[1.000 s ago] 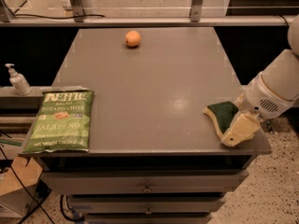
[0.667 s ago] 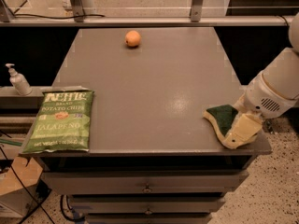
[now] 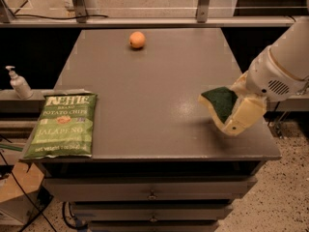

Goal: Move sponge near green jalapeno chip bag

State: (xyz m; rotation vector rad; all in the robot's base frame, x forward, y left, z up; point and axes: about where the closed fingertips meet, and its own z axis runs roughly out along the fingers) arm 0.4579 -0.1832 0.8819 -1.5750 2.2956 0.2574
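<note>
The sponge (image 3: 219,103) is at the right side of the worktop (image 3: 154,81), near its front right corner, clamped in the claw (image 3: 232,108). It is tilted up on edge, with its dark green scrub face turned toward the left and the camera, and a thin line of pale yellow foam showing along its lower rim. One cream-coloured finger (image 3: 244,117) runs under and behind the sponge, and the other sits against its upper right edge. The sponge's lowest edge hangs above the worktop. The white arm (image 3: 285,64) reaches in from the right edge of the view.

The chip bag (image 3: 63,125) lies flat at the front left corner of the worktop, its light green face up and its white lettering readable, with its lower edge at the front rim. It is well apart from the sponge, with the bare grey middle of the worktop between them.

An orange (image 3: 137,39) rests near the far edge. A pump bottle (image 3: 19,82) stands on a ledge just beyond the left side. Drawers (image 3: 152,195) sit below the front rim.
</note>
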